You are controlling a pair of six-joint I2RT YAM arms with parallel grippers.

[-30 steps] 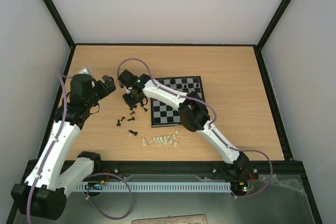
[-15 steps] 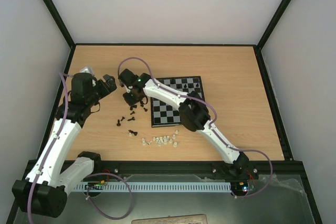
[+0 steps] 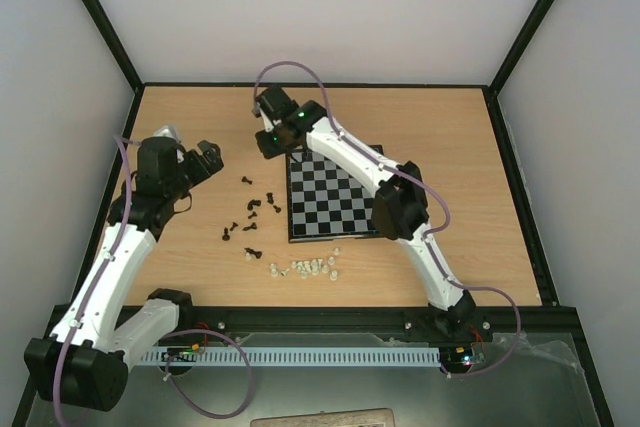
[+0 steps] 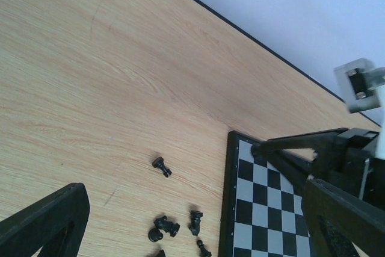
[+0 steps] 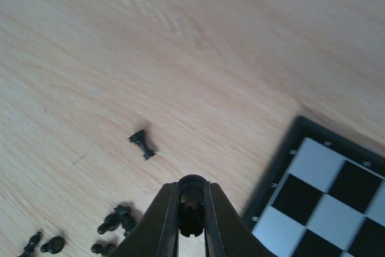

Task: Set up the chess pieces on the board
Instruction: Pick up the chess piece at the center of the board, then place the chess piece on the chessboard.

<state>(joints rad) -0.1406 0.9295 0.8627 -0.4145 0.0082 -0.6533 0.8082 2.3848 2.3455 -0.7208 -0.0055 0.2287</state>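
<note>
The left gripper [image 3: 206, 162] hangs with its jaws spread wide and nothing between them, at about nine o'clock from the board and well apart from it. It has no part in this step and is best left parked there, out of the other arm's path.

Between it and the board lie the loose black pieces [image 3: 255, 213], most of them tipped on their sides on the table [image 3: 450, 147]. One stray [image 5: 142, 144] lies a little toward twelve o'clock of the bunch. The whitish pieces [image 3: 305, 268] sit in a row at about seven o'clock from the board.

The right gripper [image 3: 267, 143] is pinched narrow on one small black piece [image 5: 191, 209]. It hovers over bare wood just off the board's corner at about eleven o'clock. How the piece sits between the fingers, upright or slanted, I cannot tell.

The board [image 3: 330, 210] lies at about four o'clock from that gripper. Its far row is hidden under the right arm in the top view.

The step in hand looks like the carry to a home square on that far row:
- Travel high enough to clear anything standing there.
- Stop over the square's middle and come straight down until the base meets the board.
- Open slowly so the tiny piece does not stick to a finger or topple.
- Lift straight up.
</note>
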